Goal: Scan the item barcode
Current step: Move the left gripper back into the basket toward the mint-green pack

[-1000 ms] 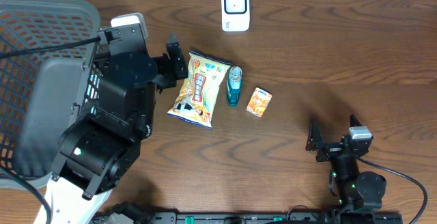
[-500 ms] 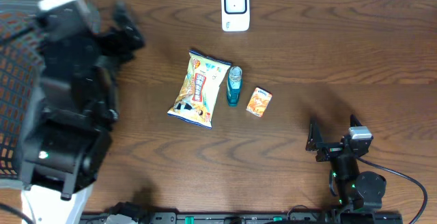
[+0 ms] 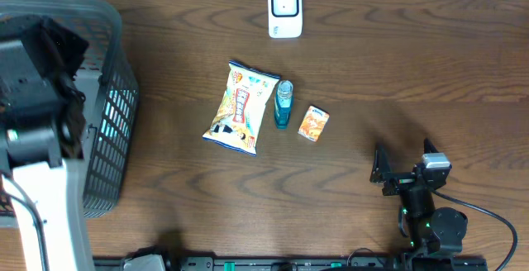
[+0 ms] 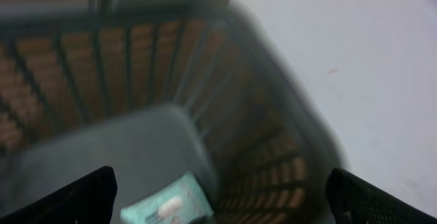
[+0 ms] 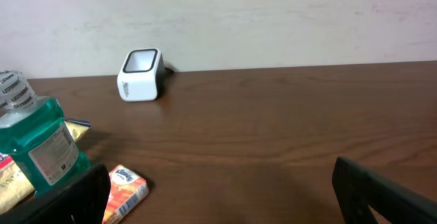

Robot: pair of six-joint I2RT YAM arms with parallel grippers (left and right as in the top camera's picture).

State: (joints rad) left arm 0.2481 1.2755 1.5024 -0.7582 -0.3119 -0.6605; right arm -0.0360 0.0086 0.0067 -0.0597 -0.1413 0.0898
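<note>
Overhead: snack bag (image 3: 240, 107), teal mouthwash bottle (image 3: 283, 103) and small orange box (image 3: 313, 124) lie mid-desk (image 3: 413, 73), side by side. White scanner (image 3: 284, 10) at far edge. Left pincer (image 4: 218, 200) above grey basket (image 3: 111, 97), fingers wide apart, empty; pale green packet (image 4: 167, 203) inside. Right pincer (image 3: 403, 162) apart, empty, near front edge.

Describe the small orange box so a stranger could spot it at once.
Start at the white scanner at the table's far edge, then come toward the middle, where three items lie in a row. The orange box is the rightmost, beside the teal bottle: the smallest, and the only box.
</note>
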